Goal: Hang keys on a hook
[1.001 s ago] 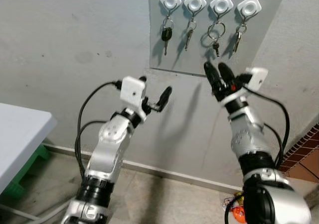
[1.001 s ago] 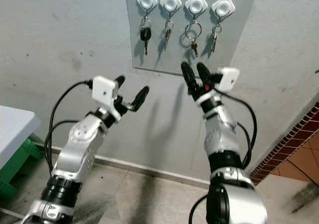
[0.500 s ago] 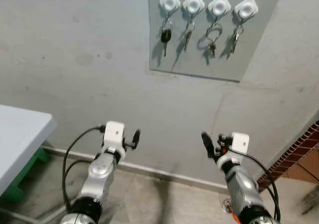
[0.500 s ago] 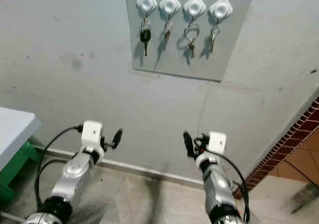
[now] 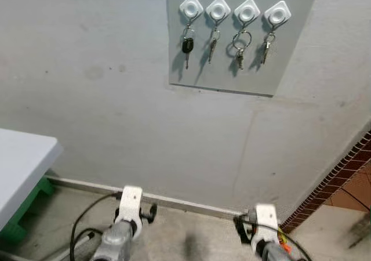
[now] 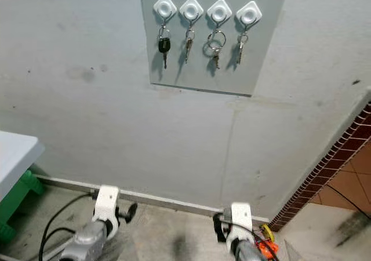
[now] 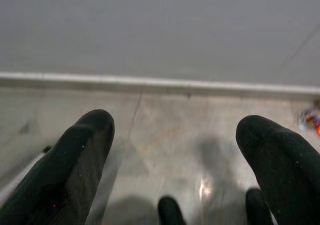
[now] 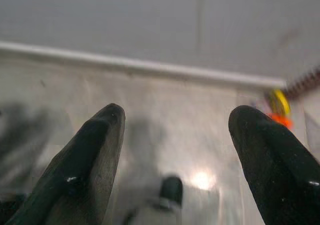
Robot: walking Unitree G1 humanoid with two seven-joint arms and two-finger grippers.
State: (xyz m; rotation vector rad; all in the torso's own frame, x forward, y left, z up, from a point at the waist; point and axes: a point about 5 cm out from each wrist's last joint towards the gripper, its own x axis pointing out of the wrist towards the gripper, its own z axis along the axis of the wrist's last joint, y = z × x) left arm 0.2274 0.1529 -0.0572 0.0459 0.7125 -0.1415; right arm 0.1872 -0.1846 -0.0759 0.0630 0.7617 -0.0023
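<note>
Four sets of keys [image 5: 241,45] hang on the four hooks [image 5: 247,11] at 12 o'clock. Left gripper [image 7: 180,150] and right gripper [image 8: 175,145], both released and empty, are well above the floor [image 7: 165,130].

Both arms [image 5: 119,238] cut off — bottom edge.

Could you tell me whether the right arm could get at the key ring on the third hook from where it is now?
Probably not: the right gripper hangs open well above the floor but far below the key ring high on the wall panel.
</note>
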